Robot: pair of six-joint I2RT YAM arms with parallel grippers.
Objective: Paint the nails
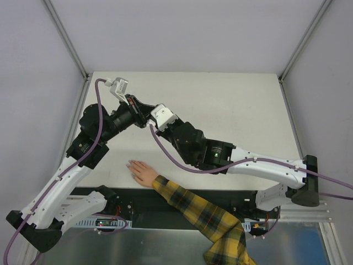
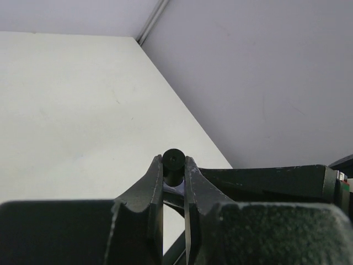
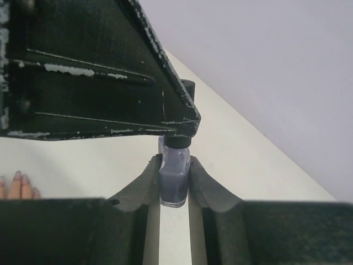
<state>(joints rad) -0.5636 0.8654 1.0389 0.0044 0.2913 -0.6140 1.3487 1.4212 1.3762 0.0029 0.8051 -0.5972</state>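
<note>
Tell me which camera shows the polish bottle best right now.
Right wrist: the purple bottle shows full-length in the right gripper, its black cap partly hidden. Left wrist shows only the cap's top, pinched in the left gripper. Top external hides the bottle where both grippers meet.

The left arm (image 1: pixel 63 176) is seen rising from the lower left of the top view, bent at the elbow and turned toward the centre. The right arm (image 1: pixel 265 164) is stretched in from the lower right toward the same spot. The two wrists are set tip to tip, left of centre. The fingers of the left gripper (image 2: pixel 174 165) are closed on a black cap (image 2: pixel 174 160). Those of the right gripper (image 3: pixel 175 165) are clamped on a purple bottle (image 3: pixel 174 182).
</note>
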